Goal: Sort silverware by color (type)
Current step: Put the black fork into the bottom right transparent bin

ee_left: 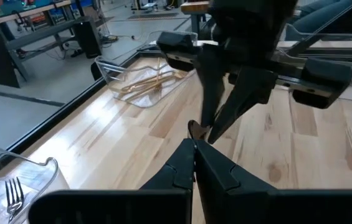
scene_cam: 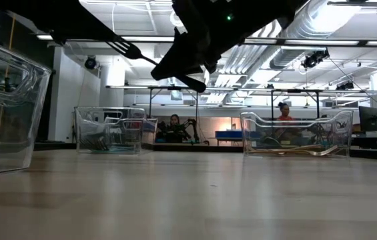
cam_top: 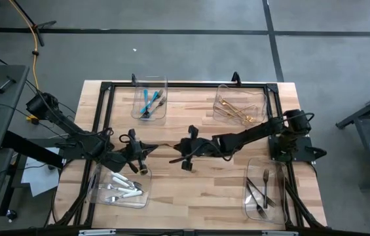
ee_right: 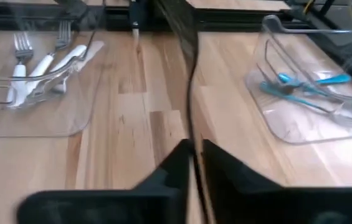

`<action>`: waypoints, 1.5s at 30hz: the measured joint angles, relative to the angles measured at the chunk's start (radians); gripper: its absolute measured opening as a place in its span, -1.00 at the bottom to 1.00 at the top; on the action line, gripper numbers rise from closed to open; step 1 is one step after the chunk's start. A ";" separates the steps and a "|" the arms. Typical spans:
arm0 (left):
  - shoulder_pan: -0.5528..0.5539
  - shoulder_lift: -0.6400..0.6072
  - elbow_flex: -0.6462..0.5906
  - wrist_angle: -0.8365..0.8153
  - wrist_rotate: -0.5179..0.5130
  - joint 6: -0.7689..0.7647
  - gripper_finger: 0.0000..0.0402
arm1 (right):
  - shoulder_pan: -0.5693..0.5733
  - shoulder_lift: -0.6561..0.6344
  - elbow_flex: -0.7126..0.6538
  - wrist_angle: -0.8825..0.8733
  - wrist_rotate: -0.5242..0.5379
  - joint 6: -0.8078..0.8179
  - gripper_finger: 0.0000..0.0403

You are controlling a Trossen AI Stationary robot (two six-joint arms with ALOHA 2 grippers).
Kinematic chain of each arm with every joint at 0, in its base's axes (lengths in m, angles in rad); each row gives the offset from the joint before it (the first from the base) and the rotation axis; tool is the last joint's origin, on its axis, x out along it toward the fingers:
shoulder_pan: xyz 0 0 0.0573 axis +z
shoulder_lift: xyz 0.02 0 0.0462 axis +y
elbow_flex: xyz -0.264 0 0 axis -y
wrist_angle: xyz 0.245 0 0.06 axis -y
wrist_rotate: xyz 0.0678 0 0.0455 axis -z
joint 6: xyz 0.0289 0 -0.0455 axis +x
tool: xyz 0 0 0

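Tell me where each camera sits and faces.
High: above the table, looking down; both arms whole.
Low: at tabletop height, facing teal bin and gold bin; arms overhead.
Left wrist: over left gripper, facing right gripper.
Right wrist: over right gripper, closing on a fork, facing white bin.
Shared: teal bin, in high, low, right wrist.

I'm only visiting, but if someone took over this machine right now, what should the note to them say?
Right gripper: above the table's middle, closing on a dark fork with its tines pointing at the left gripper.
Left gripper: facing it, fingers together at the fork's end; it grips the fork.
Done: teal pieces in the far left bin, gold pieces far right, white-handled pieces near left, dark steel pieces near right.
Left: no loose silverware shows on the table; the held fork probably belongs with the dark steel pieces.
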 joint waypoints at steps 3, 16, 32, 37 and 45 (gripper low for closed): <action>0.000 0.000 0.000 0.003 0.004 -0.002 -1.00 | 0.003 0.000 0.000 -0.001 -0.020 0.007 -0.94; -0.028 -0.070 0.001 -0.101 -0.030 -0.054 -0.54 | 0.027 -0.043 0.041 -0.317 0.147 0.105 -0.99; -0.073 -0.192 0.000 -0.488 -0.249 -0.331 -0.31 | 0.293 -0.439 0.041 -1.190 0.016 1.022 -1.00; -0.073 -0.191 0.000 -0.463 -0.227 -0.307 -0.31 | 0.519 -0.432 0.041 -1.319 -0.185 1.461 -1.00; -0.062 -0.191 0.000 -0.394 -0.224 -0.217 -0.31 | 0.780 -0.421 0.040 -1.354 -0.438 1.992 -1.00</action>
